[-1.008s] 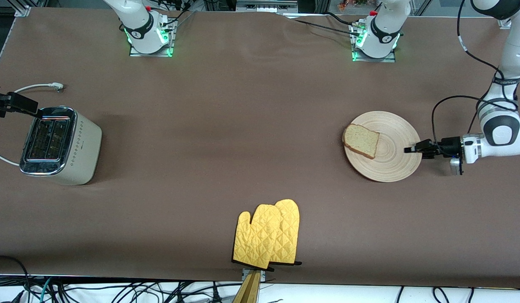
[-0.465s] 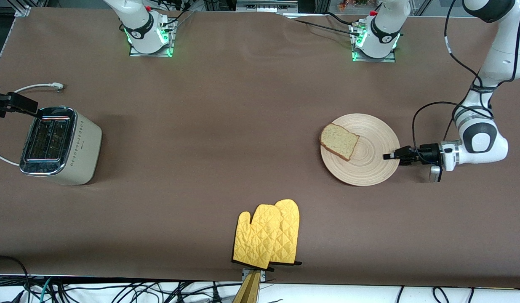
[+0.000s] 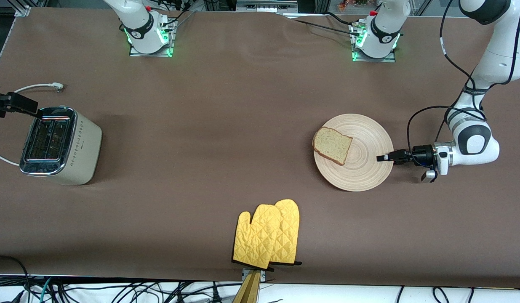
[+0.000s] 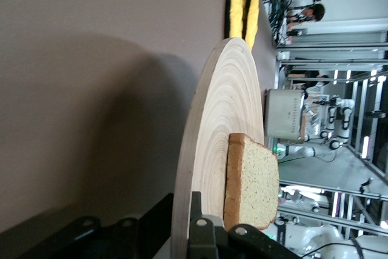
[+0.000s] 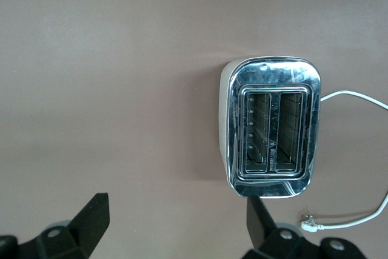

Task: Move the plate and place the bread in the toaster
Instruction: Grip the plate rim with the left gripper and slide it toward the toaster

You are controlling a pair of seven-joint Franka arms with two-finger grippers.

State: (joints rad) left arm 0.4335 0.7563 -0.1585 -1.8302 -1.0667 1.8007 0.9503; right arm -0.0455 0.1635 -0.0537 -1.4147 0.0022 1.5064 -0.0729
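Yellow quilted oven mitts [image 3: 268, 236], two overlapped, flat on the brown surface [image 3: 209, 126] at its edge nearest the front camera, about midway along. Black trim at cuffs. Cable tangle [image 3: 116, 291] off that edge.

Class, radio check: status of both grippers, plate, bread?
Left gripper shut on plate rim, bread aboard. Right gripper open above toaster. Path clear.
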